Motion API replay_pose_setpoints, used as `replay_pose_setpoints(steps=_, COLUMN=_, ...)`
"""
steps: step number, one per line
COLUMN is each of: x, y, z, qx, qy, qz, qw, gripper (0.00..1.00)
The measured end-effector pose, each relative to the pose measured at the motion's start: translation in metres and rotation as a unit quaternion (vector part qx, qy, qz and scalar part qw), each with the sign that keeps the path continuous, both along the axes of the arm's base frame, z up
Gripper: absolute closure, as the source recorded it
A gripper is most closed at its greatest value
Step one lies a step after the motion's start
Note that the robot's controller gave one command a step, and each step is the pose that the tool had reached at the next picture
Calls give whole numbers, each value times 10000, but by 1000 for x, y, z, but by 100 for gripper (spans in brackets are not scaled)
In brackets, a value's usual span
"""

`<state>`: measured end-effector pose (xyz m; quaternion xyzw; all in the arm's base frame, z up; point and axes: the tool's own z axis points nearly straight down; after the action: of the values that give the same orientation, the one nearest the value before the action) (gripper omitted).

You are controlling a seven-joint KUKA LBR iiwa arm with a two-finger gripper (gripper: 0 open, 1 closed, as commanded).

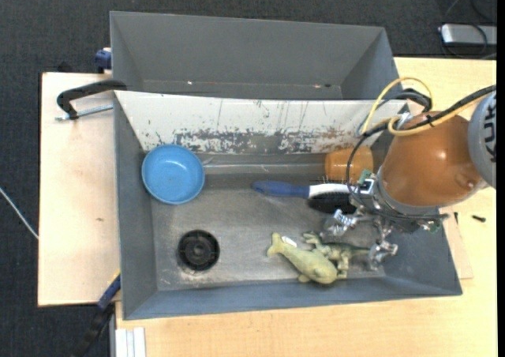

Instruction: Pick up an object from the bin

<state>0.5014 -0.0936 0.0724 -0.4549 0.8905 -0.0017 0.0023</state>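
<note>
Pincer: the pincer sits low in the front right corner of the bin. Its two metal fingers are spread apart and grip nothing.
Thing beneath: a small jumble of olive-green toy pieces lies on the floor right under it, partly between the fingers.
Neighbour: a pale yellow-green fish-like toy lies flat just to the left, touching the jumble.
Why so held: spread and low, the pincer looks set to close on the olive pieces, though the fish-like toy is near enough to be caught too.
Behind: a blue-handled brush lies with its black, white-bristled head towards the pincer.
Back wall: a rounded orange thing sits there, its kind unclear.
Far left: an upright blue bowl and a black round disc lie well apart from the pincer.
Writing: the grey arm link bears letters that seem to read "KU", cut off at the edge. Nothing legible shows on the bin's things.
</note>
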Motion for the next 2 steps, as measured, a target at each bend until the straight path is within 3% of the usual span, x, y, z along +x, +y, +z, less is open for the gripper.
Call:
replay_pose_setpoints(steps=1, x=-5, y=-31, z=-1, qx=37, qy=-26, qz=893, qw=9960, gripper=0)
replay_pose_setpoints(steps=2, x=-4, y=-34, z=0, qx=13, qy=-37, qz=897, qw=9960, gripper=100)
